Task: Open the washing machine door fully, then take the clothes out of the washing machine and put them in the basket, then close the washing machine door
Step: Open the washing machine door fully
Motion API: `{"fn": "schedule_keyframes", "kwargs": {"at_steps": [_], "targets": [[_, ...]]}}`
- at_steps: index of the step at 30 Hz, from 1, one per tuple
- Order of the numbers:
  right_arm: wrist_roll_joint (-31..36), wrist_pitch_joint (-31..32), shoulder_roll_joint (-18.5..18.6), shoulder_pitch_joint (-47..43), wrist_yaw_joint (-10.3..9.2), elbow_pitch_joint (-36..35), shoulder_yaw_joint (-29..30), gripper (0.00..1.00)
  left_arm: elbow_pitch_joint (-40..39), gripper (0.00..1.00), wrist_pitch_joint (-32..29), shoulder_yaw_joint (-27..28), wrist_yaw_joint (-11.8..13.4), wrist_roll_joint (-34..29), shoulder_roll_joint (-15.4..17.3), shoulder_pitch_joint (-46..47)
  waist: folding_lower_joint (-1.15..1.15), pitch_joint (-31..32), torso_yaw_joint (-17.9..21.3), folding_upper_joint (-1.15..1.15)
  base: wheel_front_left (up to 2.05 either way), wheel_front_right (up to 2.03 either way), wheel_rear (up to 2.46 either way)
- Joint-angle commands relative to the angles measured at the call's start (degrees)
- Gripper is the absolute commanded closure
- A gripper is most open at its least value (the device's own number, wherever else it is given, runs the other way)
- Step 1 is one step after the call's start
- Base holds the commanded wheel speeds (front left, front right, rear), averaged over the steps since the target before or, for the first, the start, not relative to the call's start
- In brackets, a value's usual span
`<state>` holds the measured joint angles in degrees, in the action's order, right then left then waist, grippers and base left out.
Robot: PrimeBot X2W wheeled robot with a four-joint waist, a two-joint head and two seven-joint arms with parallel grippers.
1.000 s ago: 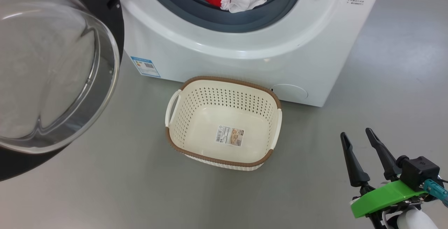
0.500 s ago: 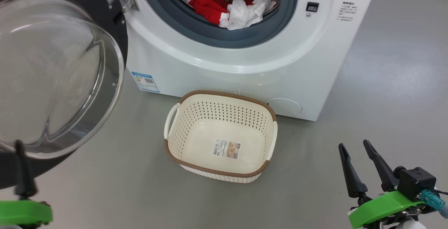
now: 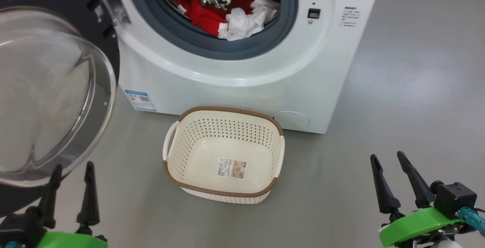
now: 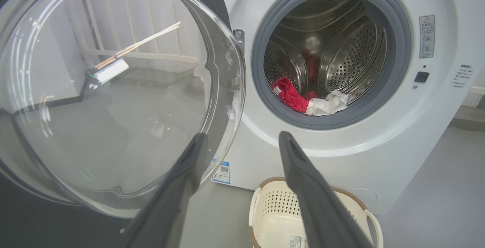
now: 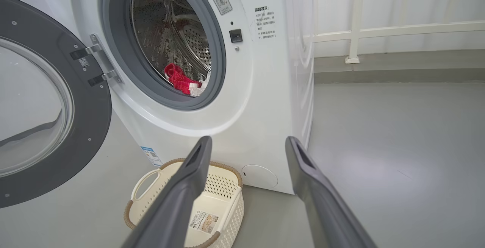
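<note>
1. Door work looks finished, in my judgement. The washing machine door (image 3: 53,96) hangs swung out to the left of the washing machine (image 3: 235,85), with its glass bowl facing my head camera. Both hinge brackets (image 5: 94,64) are laid bare in the right wrist view. I cannot tell whether the door is at its very stop.
2. Unloading is not yet begun. The clothes (image 3: 227,19) lie in a heap at the front lower lip of the drum (image 4: 329,51). They are red pieces with a white cloth beside them, and the white one droops towards the grey gasket (image 3: 182,43).
3. The basket (image 3: 227,110) stands on the floor (image 3: 341,172) just in front of the machine, below the drum mouth. It holds nothing; I see only the sticker (image 3: 232,168) on its base.
4. My left tool (image 3: 74,166) sits low at my lower left, near the door's lower edge. Its fingers are spread apart with nothing between them. I cannot tell from the head view whether it touches the door. In its own wrist view the fingers point at the strip between the door and the drum mouth.
5. My right tool (image 3: 387,155) rests low at my lower right over bare floor, well apart from the basket and the machine. It is likewise released and empty.
6. Every garment has yet to go from the drum to the basket, and then the door must be shut. I reckon one step of three is done, and the longest step is ahead.
7. The reach into the drum looks unobstructed, since the basket is below the opening and not across it.
</note>
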<state>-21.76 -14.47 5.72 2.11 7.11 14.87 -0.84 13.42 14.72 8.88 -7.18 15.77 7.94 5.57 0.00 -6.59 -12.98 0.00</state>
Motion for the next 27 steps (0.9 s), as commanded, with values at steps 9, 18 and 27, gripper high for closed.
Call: {"fn": "schedule_keyframes", "kwargs": {"at_steps": [9,18,27], "targets": [[-0.58,-0.52,0.37,-0.65,0.37,-1.64,-0.26,0.00,-4.02,0.00,0.28,-2.68,-0.31,1.73,2.95,-1.79,0.00,0.19,4.29,0.00,0.00,0.00,0.00],[-0.67,-0.52,-0.08,-0.63,0.37,-2.09,0.97,0.00,-5.39,0.00,0.28,-5.46,-0.31,2.86,3.49,-3.01,0.00,0.09,8.36,0.00,0.00,0.00,0.00],[-0.83,-0.52,-0.25,-0.61,0.37,-2.43,2.03,0.00,-6.54,0.00,0.28,-7.70,-0.31,5.07,3.79,-3.46,0.00,-0.11,11.50,0.00,0.00,0.00,0.00]]}}
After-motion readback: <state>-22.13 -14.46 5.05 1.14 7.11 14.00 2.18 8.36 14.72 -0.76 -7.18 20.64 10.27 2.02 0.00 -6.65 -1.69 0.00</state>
